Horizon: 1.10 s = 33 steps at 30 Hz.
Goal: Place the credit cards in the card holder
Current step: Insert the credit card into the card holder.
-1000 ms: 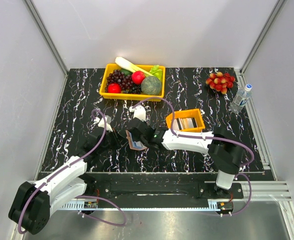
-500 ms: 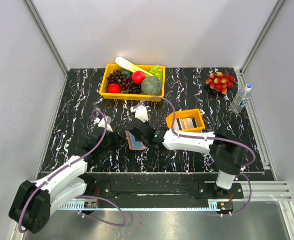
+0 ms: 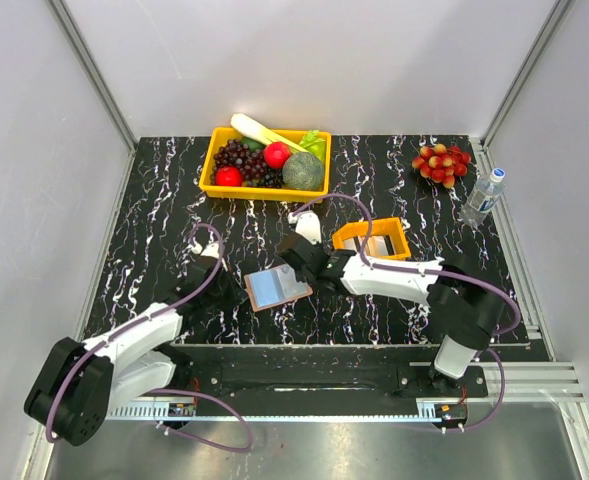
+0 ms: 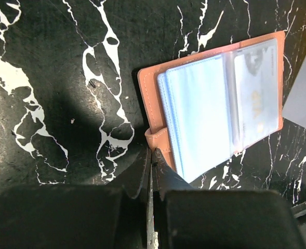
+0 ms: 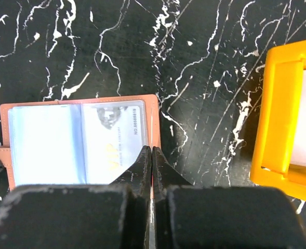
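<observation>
**Card holder open, one card in place**

The card holder (image 3: pixel 277 288) lies open and flat on the table, with one credit card (image 5: pixel 114 142) in its right sleeve. The left gripper (image 4: pixel 151 158) is pressed closed at the snap tab. The right gripper (image 5: pixel 151 155) is closed at the opposite edge. Whether the left one pinches the leather is unclear. At the holder's 2 o'clock, an orange tray (image 3: pixel 346 236) holds cards (image 3: pixel 379 246). At 12 o'clock, a yellow bin (image 3: pixel 210 172) holds fruit (image 3: pixel 277 155).

Card holder (image 3: pixel 277 287): was bunched and half folded between my two pincers; now spread open, pale sleeves up.
Right gripper (image 3: pixel 306 273): drew back rightward toward the orange tray (image 3: pixel 346 238), now closed above the holder's right edge.
Left gripper (image 3: pixel 236 290): slid nearer my base, pinching the tab end.
</observation>
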Tool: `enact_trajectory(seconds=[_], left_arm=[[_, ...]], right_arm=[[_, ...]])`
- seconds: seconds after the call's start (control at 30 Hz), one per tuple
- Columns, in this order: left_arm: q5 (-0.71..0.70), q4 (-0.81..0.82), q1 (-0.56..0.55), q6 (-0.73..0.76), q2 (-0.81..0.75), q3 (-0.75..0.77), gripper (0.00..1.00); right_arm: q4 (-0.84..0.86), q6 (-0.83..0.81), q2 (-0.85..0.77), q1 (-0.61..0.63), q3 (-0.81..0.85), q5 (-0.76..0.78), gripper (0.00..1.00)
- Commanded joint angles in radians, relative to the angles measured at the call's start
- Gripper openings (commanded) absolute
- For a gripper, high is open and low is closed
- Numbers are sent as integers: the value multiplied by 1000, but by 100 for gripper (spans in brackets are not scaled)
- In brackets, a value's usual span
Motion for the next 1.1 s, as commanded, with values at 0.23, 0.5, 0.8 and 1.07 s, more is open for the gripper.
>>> enact_trajectory(seconds=[0.23,0.5,0.8,1.07], left_arm=[[-74,25,3,84,101,90,0],[-90,7,3,84,185,139,0],[-91,-12,3,75,218,152,0],[-70,2,3,64,211,134,0]], right_arm=[[266,34,-178,-111,-137,-490,0],[430,140,-94,-201,-208,-743,0],[547,310,-37,-229,-287,-704,0],[663,386,26,-234,-339,-713,0]])
